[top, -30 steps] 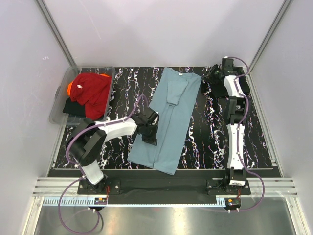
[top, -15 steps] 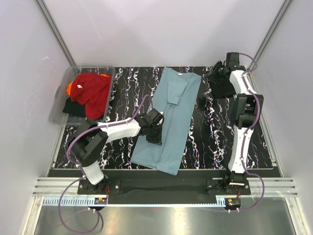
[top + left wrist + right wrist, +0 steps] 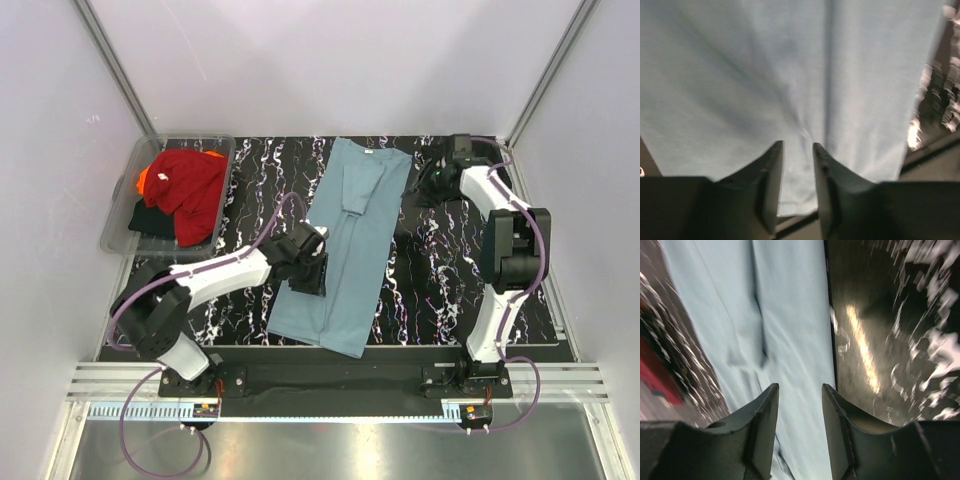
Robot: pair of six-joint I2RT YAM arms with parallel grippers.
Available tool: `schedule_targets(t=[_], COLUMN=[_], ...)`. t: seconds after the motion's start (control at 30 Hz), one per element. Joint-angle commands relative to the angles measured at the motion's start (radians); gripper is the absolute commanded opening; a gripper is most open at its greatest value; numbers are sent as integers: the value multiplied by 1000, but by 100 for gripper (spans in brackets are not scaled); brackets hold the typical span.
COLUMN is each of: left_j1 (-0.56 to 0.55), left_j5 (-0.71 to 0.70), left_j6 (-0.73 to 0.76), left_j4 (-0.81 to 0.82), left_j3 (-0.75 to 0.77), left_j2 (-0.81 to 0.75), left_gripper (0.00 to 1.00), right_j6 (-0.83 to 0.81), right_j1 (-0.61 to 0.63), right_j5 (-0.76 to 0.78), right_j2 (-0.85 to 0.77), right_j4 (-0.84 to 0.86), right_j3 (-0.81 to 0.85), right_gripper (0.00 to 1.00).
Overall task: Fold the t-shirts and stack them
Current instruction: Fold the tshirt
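My widest lane runs over the black, white-veined worktop [image 3: 440,290] between the long, folded dusty teal-blue t-shirt [image 3: 350,230] and the right arm [image 3: 510,250], which stands along the right edge. On the left, the clear plastic tub [image 3: 118,215] with its heap of red, orange and black shirts [image 3: 185,190] fills the far corner, and the left arm [image 3: 225,268] lies slantwise across the strip between tub and t-shirt, its left gripper [image 3: 308,268] over the t-shirt's left edge. Pale walls [image 3: 50,150] hem in both sides.

The left tool [image 3: 797,146] has parted its jaws over the teal shirt [image 3: 352,240]; the right tool [image 3: 428,188] has swung in toward it.
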Motion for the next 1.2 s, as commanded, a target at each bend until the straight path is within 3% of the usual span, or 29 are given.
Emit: schedule_targets(t=[0.0,0.2,0.37,0.9,1.17], left_j1=[-18,-21,-21,-64,-88], left_j5=[132,217,264,295,298], left_j6=[82,116,66,18,-19], left_j4=[49,90,147,234,233], left_j3=[5,-23,-49,-129,-153], left_j2=[-88,-114,-50,10,19], left_gripper=[41,46,47,48,40], right_j6=[-18,-20,4,17,14], right_j1=[56,70,125,141,141], right_j5=[-20,-55,-34,-10,-11], right_j2=[-65,-91,-108,-160,-193], right_j4=[25,83,95,151,158], right_j3=[-89,-189,-206,-318,-339], right_gripper=[48,48,47,47,47])
